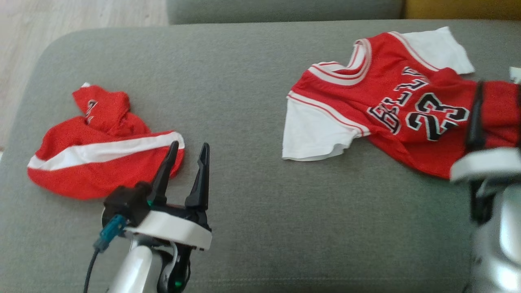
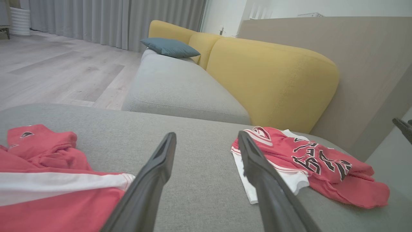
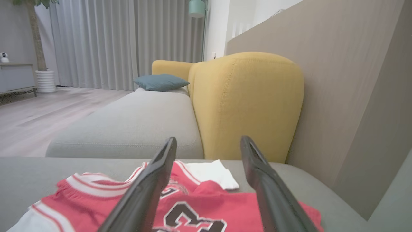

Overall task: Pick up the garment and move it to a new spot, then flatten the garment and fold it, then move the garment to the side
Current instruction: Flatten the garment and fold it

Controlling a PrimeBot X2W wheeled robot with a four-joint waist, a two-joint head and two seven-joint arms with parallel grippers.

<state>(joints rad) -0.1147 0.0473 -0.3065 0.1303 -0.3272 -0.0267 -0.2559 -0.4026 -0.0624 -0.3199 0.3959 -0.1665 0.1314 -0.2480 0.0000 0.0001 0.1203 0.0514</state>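
The garment [image 1: 390,101], a red jersey with white sleeves and the number 23, lies partly spread on the right of the grey cushion [image 1: 252,211]. It also shows in the left wrist view [image 2: 309,161] and the right wrist view [image 3: 199,206]. My right gripper [image 1: 500,85] hovers over the jersey's lower hem, open with nothing between its fingers [image 3: 208,138]. Crumpled red shorts [image 1: 101,162] with a white stripe lie at the left [image 2: 48,193]. My left gripper [image 1: 190,144] stands open just right of the shorts, nothing in it [image 2: 206,133].
Beyond the cushion's far edge are a grey sofa seat [image 2: 180,87], its yellow backrest [image 2: 273,80] and a blue pillow [image 2: 170,47]. A beige panel [image 3: 338,80] rises at the right. Wooden floor [image 2: 58,74] lies off the far left edge.
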